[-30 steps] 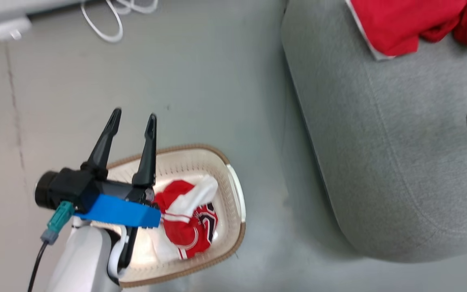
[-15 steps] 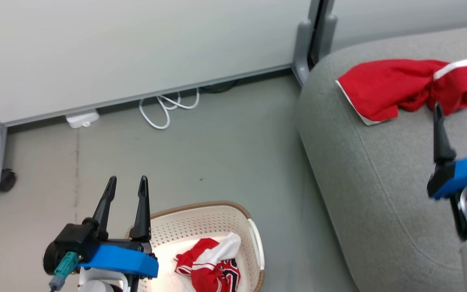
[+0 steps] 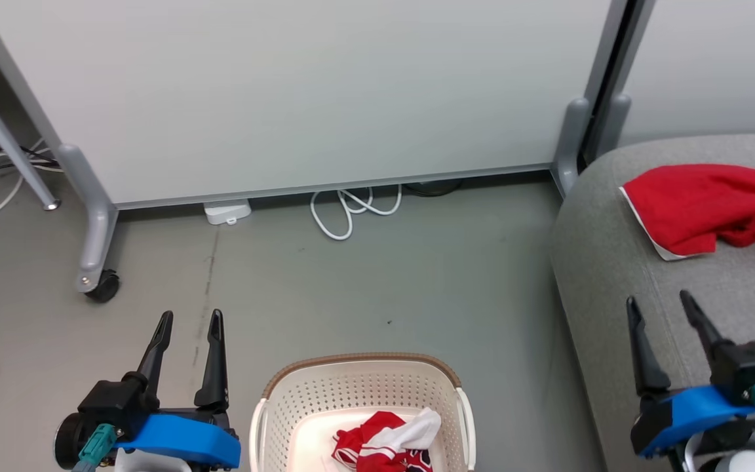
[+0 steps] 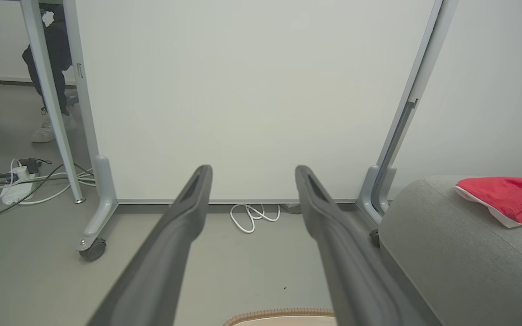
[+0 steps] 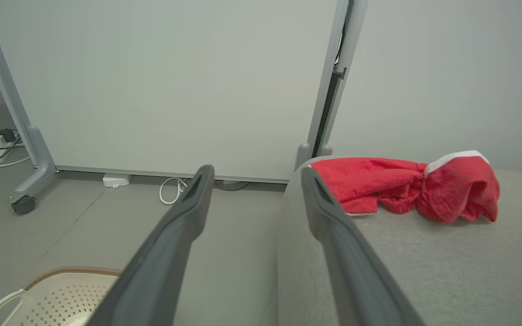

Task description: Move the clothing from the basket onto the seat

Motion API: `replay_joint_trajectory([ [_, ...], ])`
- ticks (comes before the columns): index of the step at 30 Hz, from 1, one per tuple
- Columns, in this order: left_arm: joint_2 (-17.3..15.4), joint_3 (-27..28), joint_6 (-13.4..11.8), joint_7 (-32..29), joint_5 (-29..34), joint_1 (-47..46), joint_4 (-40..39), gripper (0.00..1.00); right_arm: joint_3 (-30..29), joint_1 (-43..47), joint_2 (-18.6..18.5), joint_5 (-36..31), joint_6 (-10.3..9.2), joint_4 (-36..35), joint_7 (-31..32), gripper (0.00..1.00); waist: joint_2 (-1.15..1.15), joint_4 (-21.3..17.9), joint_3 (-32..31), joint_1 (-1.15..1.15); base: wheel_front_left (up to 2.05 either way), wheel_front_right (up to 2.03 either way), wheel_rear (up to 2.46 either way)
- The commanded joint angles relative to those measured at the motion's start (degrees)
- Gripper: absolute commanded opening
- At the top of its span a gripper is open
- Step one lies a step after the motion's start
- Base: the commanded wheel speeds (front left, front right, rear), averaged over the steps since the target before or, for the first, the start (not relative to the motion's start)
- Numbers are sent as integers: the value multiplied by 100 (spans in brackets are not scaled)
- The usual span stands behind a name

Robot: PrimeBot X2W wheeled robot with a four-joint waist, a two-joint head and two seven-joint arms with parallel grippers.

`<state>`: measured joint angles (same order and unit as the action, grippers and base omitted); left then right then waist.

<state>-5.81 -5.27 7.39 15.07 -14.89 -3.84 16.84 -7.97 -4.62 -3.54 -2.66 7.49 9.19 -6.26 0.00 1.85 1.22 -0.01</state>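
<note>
Between left claw (image 3: 191, 314) and right claw (image 3: 657, 298), both spread wide and empty: basket (image 3: 351, 387) containing striped garment (image 3: 377, 446). Ahead of right claw: plain garment (image 3: 698, 203) lying on seat (image 3: 594, 262).

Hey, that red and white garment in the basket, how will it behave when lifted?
Probably floppy: the garment lies crumpled in folds, so it should droop from a pinch. Likely light: thin fabric. A trailing end might catch the basket wall.
</note>
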Motion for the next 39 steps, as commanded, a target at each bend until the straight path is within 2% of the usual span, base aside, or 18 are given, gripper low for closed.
replay_joint_trajectory([
  [1,-50,-9,12,15,-5,2,30,100,41,201,37,49,1,-88,8,100,0,102,-73,1,0,0,0],
  [12,-143,0,12,15,-15,-95,153,100,247,520,69,334,1,-162,-31,100,0,213,-92,1,0,0,0],
  [39,-124,8,13,15,-25,-157,119,100,280,347,70,472,1,-138,-80,100,0,209,134,1,0,0,0],
])
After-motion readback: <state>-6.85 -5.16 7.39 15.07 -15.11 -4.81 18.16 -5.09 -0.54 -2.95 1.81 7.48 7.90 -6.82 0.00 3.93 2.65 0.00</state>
